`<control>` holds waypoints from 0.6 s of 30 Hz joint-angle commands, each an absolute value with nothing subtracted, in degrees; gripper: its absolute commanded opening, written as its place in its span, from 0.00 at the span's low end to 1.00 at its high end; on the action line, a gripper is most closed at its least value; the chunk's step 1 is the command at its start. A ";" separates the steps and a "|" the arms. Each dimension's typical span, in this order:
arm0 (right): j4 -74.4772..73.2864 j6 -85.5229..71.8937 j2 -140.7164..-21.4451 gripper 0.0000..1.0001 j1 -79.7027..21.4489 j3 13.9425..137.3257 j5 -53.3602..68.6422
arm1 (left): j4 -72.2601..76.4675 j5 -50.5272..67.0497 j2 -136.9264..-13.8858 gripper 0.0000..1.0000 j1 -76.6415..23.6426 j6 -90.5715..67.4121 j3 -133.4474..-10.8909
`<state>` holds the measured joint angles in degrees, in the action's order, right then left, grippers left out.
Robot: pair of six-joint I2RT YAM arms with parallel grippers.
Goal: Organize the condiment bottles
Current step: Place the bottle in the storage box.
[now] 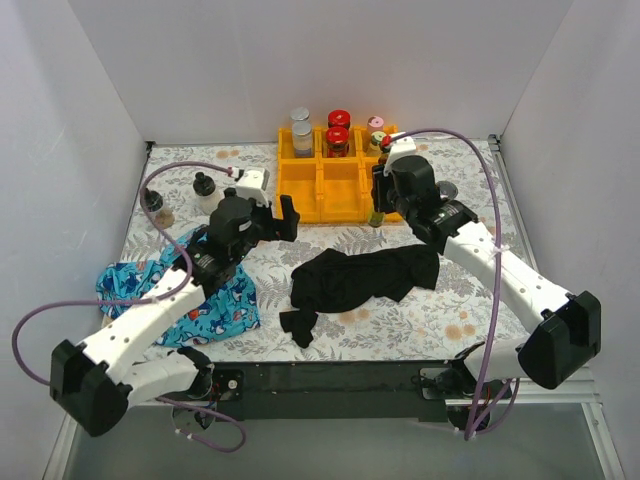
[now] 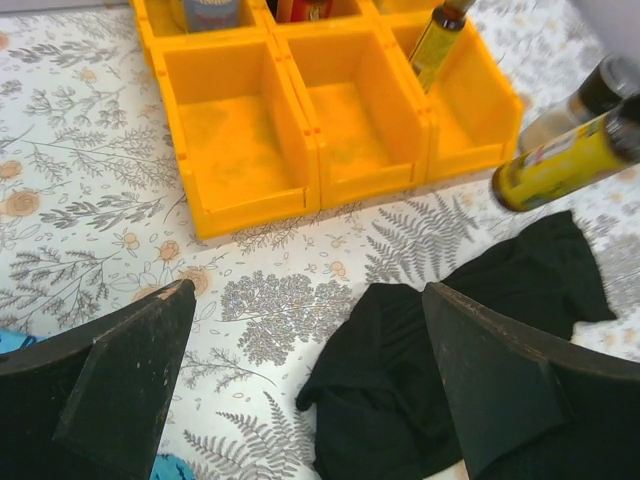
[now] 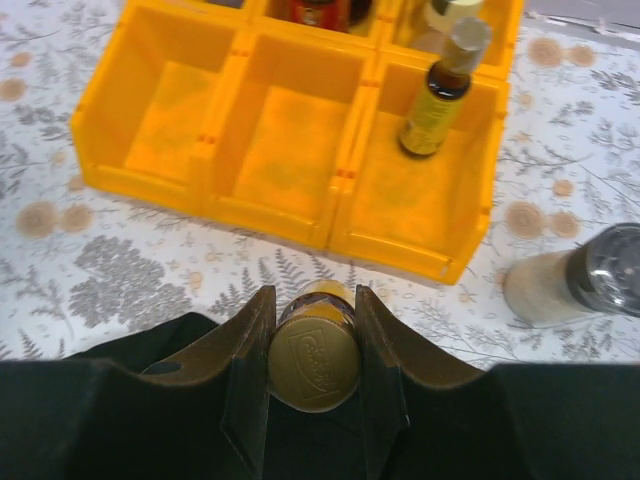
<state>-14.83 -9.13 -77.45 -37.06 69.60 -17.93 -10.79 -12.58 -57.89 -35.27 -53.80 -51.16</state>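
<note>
Top view. Orange plastic six-compartment tray [image 1: 300,190] at upper centre, on a floral-print tabletop [image 1: 450,330]. In its back row, silver-lidded clear jars [image 1: 301,132], red-lidded dark jars [image 1: 338,133] and a pink-lidded jar [image 1: 376,123]. Left of the tray, loose on the tabletop, a black-capped clear bottle [image 1: 205,190]. Crumpled black cloth [image 1: 365,275] at centre, blue patterned cloth [image 1: 215,305] at lower left. Right gripper [image 1: 380,205] at the tray's front right corner, pinching a slim amber yellow-capped bottle [image 1: 377,217]. Left gripper [image 1: 278,210] just left of the tray, holding nothing.

Left wrist view. Two black fingers [image 2: 130,380] spread wide at the bottom corners, only tabletop and black cloth between them. Tray across the top. At the right edge, the held bottle roughly upright above the tabletop, with olive-gold contents and a printed label.

Right wrist view. At bottom centre, fingers [image 3: 245,370] pressed against both sides of the held bottle just below its gold embossed cap. At upper right, a second slim amber bottle with a pale cap [image 3: 440,95], upright in the tray's front right compartment. At the right edge, beside the tray, a pale-filled bottle with a dark cap [image 3: 565,285].

Probably glass: stiff, light, smooth and likely slippery, breakable if dropped. Tall and narrow, so easily toppled when set down. Best taken around the body near the cap and lowered upright.
</note>
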 commanded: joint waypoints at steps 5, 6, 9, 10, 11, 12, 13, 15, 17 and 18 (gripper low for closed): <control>-9.41 -2.82 -78.30 0.01 -29.80 72.86 -19.07 | 2.10 -10.48 -70.66 0.98 -34.02 -44.82 -51.33; -8.97 -2.46 -79.70 0.01 -28.40 73.30 -18.55 | 1.24 -8.46 -70.75 0.98 -33.14 -45.87 -51.50; -7.21 -1.67 -82.69 0.01 -26.02 74.70 -18.11 | 2.19 -7.12 -70.05 0.98 -33.13 -46.32 -49.76; -6.51 -1.76 -83.49 0.01 -25.41 74.97 -17.76 | 2.55 -6.68 -69.79 0.98 -33.13 -46.23 -49.40; -5.37 -1.67 -84.37 0.01 -24.53 75.41 -17.32 | 2.64 -5.72 -69.52 0.98 -33.13 -46.14 -49.31; -4.84 -1.67 -86.12 0.01 -24.09 76.37 -16.79 | 2.46 -5.54 -69.26 0.98 -33.13 -45.97 -49.39; -4.49 -1.58 -86.92 0.01 -23.73 76.99 -16.61 | 2.46 -5.54 -69.00 0.98 -33.13 -45.97 -49.39; -3.69 -1.67 -89.46 0.01 -22.50 78.83 -15.74 | 2.46 -5.71 -68.73 0.98 -33.13 -45.62 -49.57; -3.17 -1.76 -90.96 0.01 -21.63 79.97 -14.60 | 2.20 -6.33 -68.82 0.98 -33.13 -45.62 -49.83; -3.16 -1.93 -92.53 0.01 -21.36 81.55 -13.81 | 1.59 -6.76 -68.99 0.98 -33.13 -45.62 -50.01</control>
